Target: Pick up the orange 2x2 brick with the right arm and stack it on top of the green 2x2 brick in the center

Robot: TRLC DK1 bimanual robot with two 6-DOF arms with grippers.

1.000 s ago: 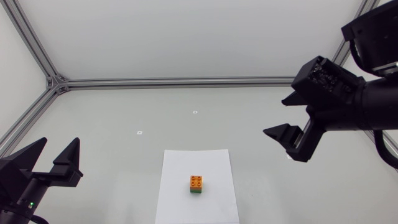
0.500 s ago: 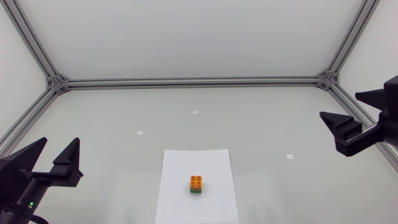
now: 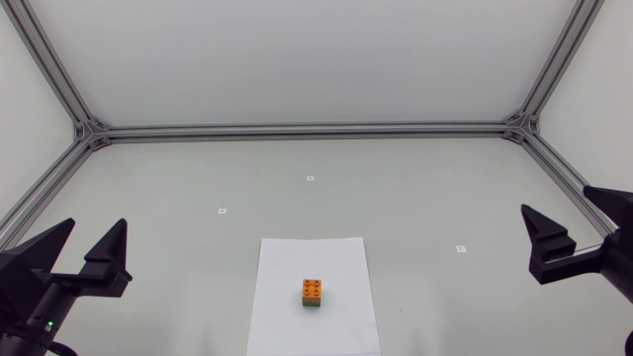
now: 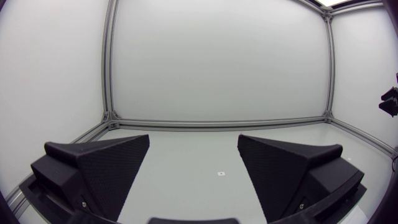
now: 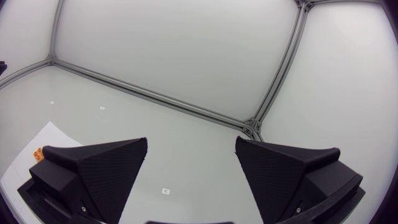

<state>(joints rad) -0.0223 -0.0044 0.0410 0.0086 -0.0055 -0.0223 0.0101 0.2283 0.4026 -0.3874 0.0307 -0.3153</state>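
Currently, the left fingers (image 3: 104,259) stand wide open over the near left corner of the desk (image 3: 415,198), holding nothing and touching nothing. To their right, a sheet of white paper (image 3: 287,316) lies flat on the near middle of the desk. The green brick (image 3: 314,306) sits on this sheet, and the orange brick (image 3: 314,288) is stacked squarely on top of it, studs up. Further right, well apart from the stack, the right fingers (image 3: 542,242) hover at the desk's right edge, spread wide and empty.
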